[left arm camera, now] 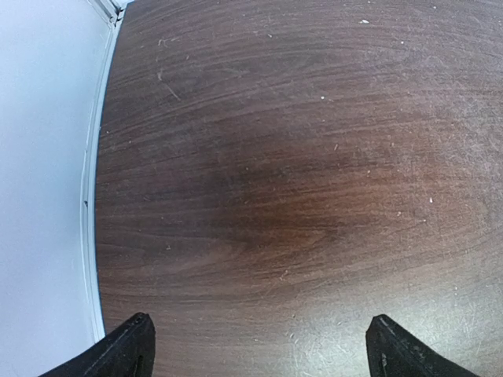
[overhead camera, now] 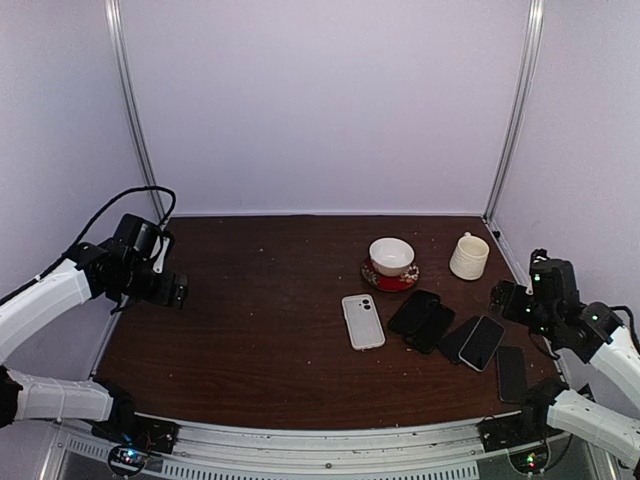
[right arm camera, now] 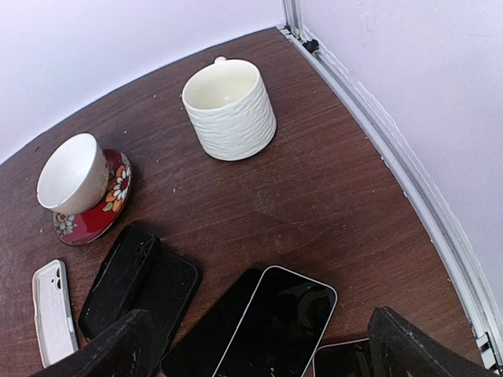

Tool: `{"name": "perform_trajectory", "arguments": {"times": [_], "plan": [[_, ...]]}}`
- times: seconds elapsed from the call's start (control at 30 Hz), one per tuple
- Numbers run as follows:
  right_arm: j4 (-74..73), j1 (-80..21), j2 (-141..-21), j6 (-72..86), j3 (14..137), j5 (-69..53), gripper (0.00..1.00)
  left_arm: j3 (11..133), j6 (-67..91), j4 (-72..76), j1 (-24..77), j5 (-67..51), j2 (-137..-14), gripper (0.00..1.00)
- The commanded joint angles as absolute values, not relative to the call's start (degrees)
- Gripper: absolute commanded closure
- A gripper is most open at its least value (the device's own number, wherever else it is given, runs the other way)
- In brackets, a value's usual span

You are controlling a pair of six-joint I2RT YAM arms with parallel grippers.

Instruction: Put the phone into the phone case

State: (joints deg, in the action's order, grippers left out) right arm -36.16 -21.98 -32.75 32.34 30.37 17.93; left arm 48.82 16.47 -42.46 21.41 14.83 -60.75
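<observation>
Black-screened phone (right arm camera: 277,320), white bowl (right arm camera: 71,174), red floral saucer (right arm camera: 112,203), cream ribbed mug (right arm camera: 233,122), dark brown wood-grain table (left arm camera: 299,196)

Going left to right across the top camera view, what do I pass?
left gripper → white case → bowl → mug → right gripper

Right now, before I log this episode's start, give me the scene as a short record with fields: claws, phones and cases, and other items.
left claw: open, over bare table
right claw: open, facing the phone cluster
light-rimmed phone: screen up, overlapping a dark slab beside it
black pieces: two, overlapping; phone or case unclear
white piece: flat, apart from the cluster, camera cutout showing
bowl: on red saucer
mug: upright, empty
task state: nothing gripped
</observation>
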Motion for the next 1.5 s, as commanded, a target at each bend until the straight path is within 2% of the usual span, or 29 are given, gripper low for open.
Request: {"name": "perform_trajectory", "arguments": {"times": [0.0,0.3,0.4,0.5,0.6,0.67,0.77,1.07,1.23,1.47], "plan": [[-35.27,-21.71,-32.17,37.57,29.79,22.99,0.00,48.91,16.90,-40.67,21.01,15.05,-60.16,0.02],[-28.09,-21.71,-33.03,33.38,33.54,11.11,0.00,52.29,17.84,-38.36,20.96,8.50,-60.95,0.02],[-38.67,-21.71,-41.88,38.81,40.22,14.45,0.01,52.89,18.10,-36.86,20.99,8.22,-61.24,0.02],[-53.08,-21.71,-53.75,44.58,46.71,17.83,0.06,53.20,17.68,-36.86,21.01,8.82,-61.93,0.02],[-57.06,-21.71,-63.10,45.50,49.09,15.17,0.05,52.15,17.21,-37.15,21.01,8.95,-62.75,0.02],[-57.21,-21.56,-67.82,47.45,49.32,13.20,0.01,52.40,17.23,-38.42,21.01,8.29,-63.59,0.03],[-55.37,-20.54,-72.52,49.64,47.79,10.25,0.01,52.76,17.33,-39.57,21.00,7.68,-64.39,0.02],[-43.33,-15.82,-75.49,51.04,38.31,-1.87,0.01,52.82,17.14,-39.38,21.01,5.58,-63.73,0.02],[-42.80,-15.64,-80.56,48.57,40.33,-4.58,0.07,52.82,16.97,-39.43,21.01,5.10,-63.75,0.02],[-44.63,-16.42,-84.46,46.50,42.79,-2.90,0.10,52.82,16.84,-39.55,20.95,5.36,-63.42,0.03]]}}
